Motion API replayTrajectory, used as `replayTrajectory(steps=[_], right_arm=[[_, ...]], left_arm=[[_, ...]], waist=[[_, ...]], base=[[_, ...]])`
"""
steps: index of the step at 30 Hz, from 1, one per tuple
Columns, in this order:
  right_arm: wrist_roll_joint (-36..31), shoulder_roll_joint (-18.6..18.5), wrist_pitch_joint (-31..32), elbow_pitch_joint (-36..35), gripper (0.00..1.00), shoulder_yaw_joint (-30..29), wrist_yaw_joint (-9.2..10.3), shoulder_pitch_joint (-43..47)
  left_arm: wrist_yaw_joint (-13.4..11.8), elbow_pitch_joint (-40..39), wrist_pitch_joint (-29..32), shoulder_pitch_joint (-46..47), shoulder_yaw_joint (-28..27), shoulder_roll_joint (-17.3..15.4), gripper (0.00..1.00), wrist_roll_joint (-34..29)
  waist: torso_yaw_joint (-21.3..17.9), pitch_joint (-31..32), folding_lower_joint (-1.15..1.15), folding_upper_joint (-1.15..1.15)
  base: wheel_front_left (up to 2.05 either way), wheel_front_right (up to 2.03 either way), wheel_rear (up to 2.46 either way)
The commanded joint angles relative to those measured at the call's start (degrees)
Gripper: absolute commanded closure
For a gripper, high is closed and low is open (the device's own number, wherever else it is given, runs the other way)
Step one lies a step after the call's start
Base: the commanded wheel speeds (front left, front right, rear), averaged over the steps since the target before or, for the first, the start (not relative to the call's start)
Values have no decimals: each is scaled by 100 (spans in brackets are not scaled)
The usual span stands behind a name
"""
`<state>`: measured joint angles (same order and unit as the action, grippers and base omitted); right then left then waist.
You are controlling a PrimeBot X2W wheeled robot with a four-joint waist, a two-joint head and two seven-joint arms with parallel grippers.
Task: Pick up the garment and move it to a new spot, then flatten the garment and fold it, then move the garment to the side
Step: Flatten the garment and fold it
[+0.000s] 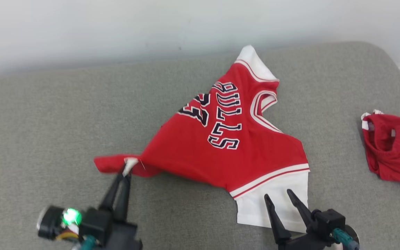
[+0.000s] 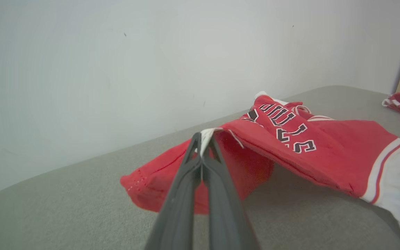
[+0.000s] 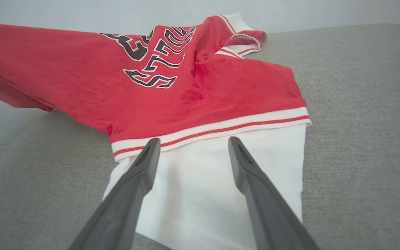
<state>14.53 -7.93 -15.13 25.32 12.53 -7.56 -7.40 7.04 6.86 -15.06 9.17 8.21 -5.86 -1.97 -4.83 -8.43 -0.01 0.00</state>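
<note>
Grey woven cushion surface (image 1: 47, 121), broad, backed by a pale wall.

Item 1, nearest: left gripper (image 1: 126, 172), fingers pressed together, pinching a small white label (image 2: 205, 136) and the red edge it is sewn to, at the garment's left corner. That corner is raised off the cushion, with the cloth tenting behind it.

Item 2, nearest: right gripper (image 1: 277, 194), fingers spread wide, poised over the white sleeve and holding nothing.

Item 3, centre: garment (image 1: 227, 149), a red jersey with black lettering, lying creased and skewed in the middle of the cushion.

Item 4, far right: second red garment (image 1: 394, 146), crumpled, well apart from the first.

Item 5, farthest: wall (image 1: 116, 27).

Risk: the left hold appears to be mostly label, so it may slip free under a pull. Lifting from one corner alone would likely bunch the jersey rather than spread it.
</note>
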Motion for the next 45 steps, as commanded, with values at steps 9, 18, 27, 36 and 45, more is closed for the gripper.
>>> replayTrajectory(steps=[9, 18, 27, 36, 45], right_arm=[[43, 72, 3, 103, 0, -67, 16, 311], [-19, 84, 3, 18, 0, -202, 16, 349], [-280, 289, 3, -550, 0, -676, 16, 351], [-561, 456, 3, -791, 0, -1107, 16, 540], [-685, 501, 3, -760, 0, -1302, 16, 758]], left_arm=[[-42, 1295, -16, -957, 340, 42, 79, 247], [-243, 1936, -16, -943, 46, 202, 0, 604], [-334, 1181, -15, -895, -621, 241, 0, 696], [-270, 1045, -16, -1071, -869, 283, 0, 728], [-303, 963, -16, -1297, -1116, 297, 0, 687]], waist=[[209, 486, 1, 0], [231, 622, 1, 0], [148, 752, 1, 0], [90, 946, 1, 0], [84, 1132, 1, 0]], base=[[0, 0, 0], [0, 0, 0], [0, 0, 0], [0, 0, 0], [0, 0, 0]])
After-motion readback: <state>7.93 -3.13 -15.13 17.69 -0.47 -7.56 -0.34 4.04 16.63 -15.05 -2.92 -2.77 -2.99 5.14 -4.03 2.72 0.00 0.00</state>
